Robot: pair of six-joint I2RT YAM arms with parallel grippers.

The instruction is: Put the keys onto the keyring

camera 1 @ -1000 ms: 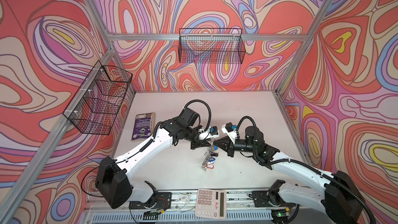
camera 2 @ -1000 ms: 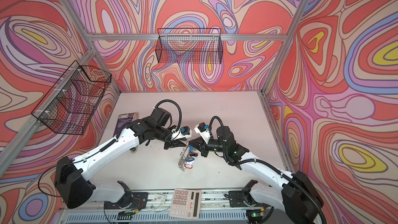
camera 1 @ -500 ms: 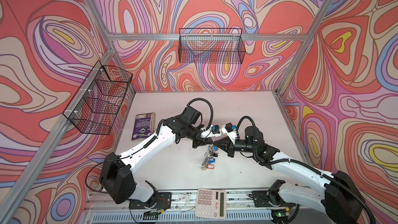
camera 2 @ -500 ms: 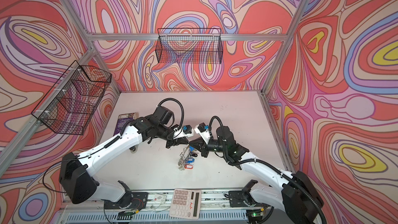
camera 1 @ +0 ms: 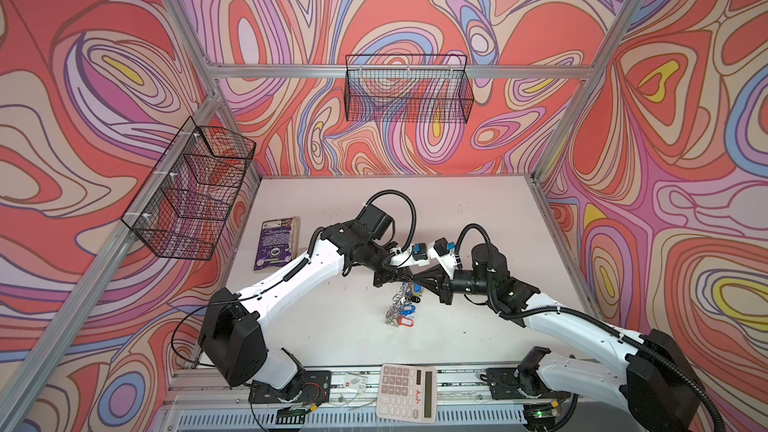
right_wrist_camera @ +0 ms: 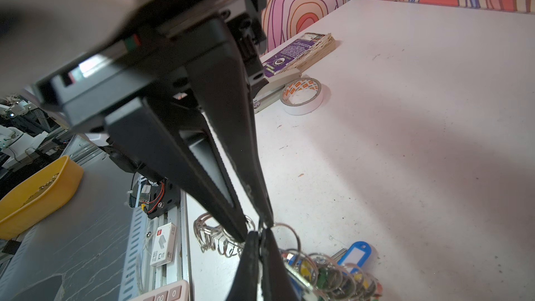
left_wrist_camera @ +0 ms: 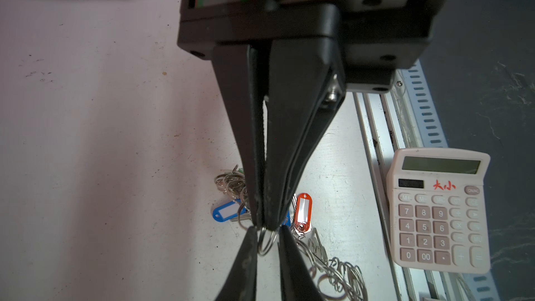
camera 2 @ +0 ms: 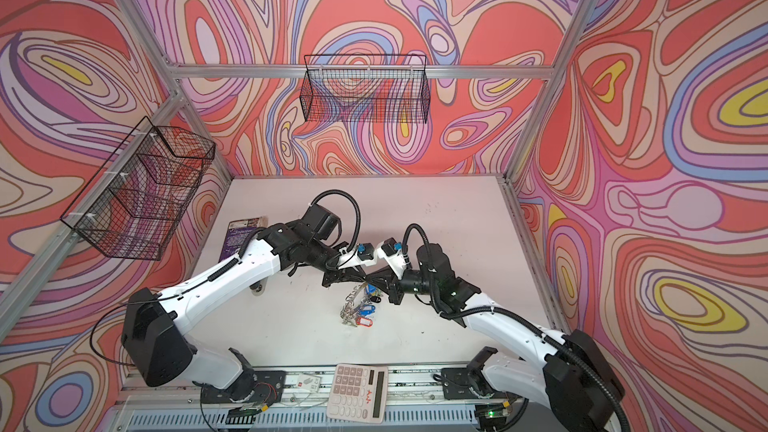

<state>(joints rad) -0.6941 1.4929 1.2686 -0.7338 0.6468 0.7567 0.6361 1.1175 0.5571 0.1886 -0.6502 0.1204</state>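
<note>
The keyring (camera 1: 400, 303) hangs down to the white table as a chain of split rings. Keys with blue (left_wrist_camera: 227, 211) and red (left_wrist_camera: 302, 211) tags hang on it. My right gripper (right_wrist_camera: 260, 231) is shut on a small split ring (right_wrist_camera: 285, 235) at the bunch's upper end and holds that end off the table. My left gripper (left_wrist_camera: 267, 231) meets it tip to tip, its jaws a narrow gap apart, and that split ring (left_wrist_camera: 266, 241) stands in the gap. In both top views the two grippers (camera 1: 408, 277) (camera 2: 376, 280) touch above the bunch.
A calculator (camera 1: 407, 392) lies on the front rail and a small white box (right_wrist_camera: 163, 244) beside it. A purple book (camera 1: 277, 243), a stapler (right_wrist_camera: 272, 88) and a tape roll (right_wrist_camera: 302, 95) sit at the left. Wire baskets (camera 1: 409, 93) (camera 1: 191, 189) hang on the walls.
My left gripper has moved right until its tips meet the right gripper's, and its jaws have narrowed. The right gripper has stayed shut in place.
</note>
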